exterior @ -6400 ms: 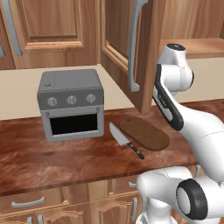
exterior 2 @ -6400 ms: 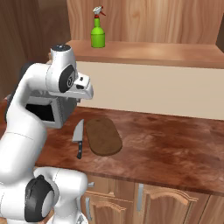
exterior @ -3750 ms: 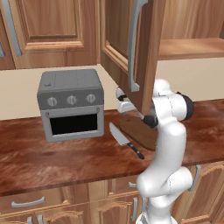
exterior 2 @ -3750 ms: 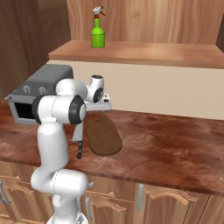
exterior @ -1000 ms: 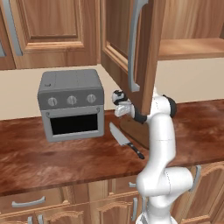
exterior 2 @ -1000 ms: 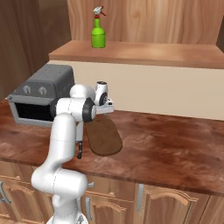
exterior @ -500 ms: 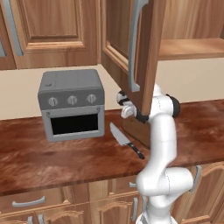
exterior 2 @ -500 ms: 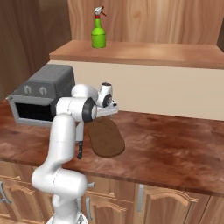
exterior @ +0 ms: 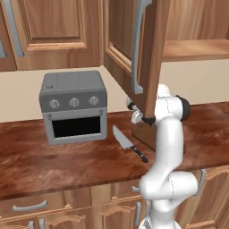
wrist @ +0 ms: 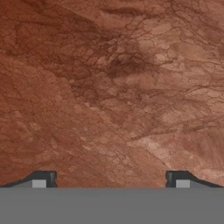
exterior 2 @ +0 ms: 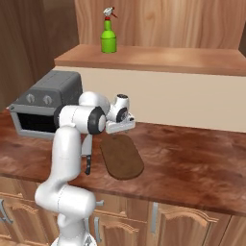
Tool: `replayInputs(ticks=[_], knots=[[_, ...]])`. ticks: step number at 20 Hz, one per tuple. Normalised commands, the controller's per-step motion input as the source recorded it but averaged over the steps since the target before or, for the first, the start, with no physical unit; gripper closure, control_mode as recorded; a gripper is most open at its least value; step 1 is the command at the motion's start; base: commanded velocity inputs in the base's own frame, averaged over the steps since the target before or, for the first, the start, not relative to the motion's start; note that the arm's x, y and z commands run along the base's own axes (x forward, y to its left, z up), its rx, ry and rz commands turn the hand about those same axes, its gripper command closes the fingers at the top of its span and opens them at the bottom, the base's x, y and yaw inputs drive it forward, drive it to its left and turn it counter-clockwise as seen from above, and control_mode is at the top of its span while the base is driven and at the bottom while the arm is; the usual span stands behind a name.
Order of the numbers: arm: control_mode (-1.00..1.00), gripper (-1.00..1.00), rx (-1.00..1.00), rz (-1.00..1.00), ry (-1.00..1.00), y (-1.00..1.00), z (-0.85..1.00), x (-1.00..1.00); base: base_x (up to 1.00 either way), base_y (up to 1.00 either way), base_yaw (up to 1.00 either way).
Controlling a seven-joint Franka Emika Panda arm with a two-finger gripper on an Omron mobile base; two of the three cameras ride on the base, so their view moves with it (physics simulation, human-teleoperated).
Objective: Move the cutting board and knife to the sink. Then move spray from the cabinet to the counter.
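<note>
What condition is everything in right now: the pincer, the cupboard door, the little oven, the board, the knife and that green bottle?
pincer: open, holding nothing, above the counter
cabinet: door swung open
toaster oven: door closed
cutting board: lying flat on the counter
knife: lying flat beside the board
spray: standing upright on the cabinet shelf

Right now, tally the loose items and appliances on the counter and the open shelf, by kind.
Toaster oven: 1
Knife: 1
Cutting board: 1
Spray bottle: 1
Total: 4
</note>
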Motion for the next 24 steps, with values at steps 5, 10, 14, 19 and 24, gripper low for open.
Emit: replayInputs(ticks=[5,10,14,19,24], knots=[[-1.00,-1.00,0.01,0.02,-0.05,-0.73,-0.46,-0.69,0.00,0.00,0.00],[-1.00,-1.00,0.03,0.05,-0.06,-0.96,-0.47,-0.70,0.00,0.00,0.00],[-1.00,-1.00,0.03,0.11,-0.07,-1.00,-0.51,-0.65,0.00,0.00,0.00],[-1.00,-1.00,0.02,0.15,-0.05,-1.00,-0.56,-0.63,0.00,0.00,0.00],[-1.00,-1.00,0.02,0.14,-0.03,-1.00,-0.57,-0.61,0.00,0.00,0.00]])
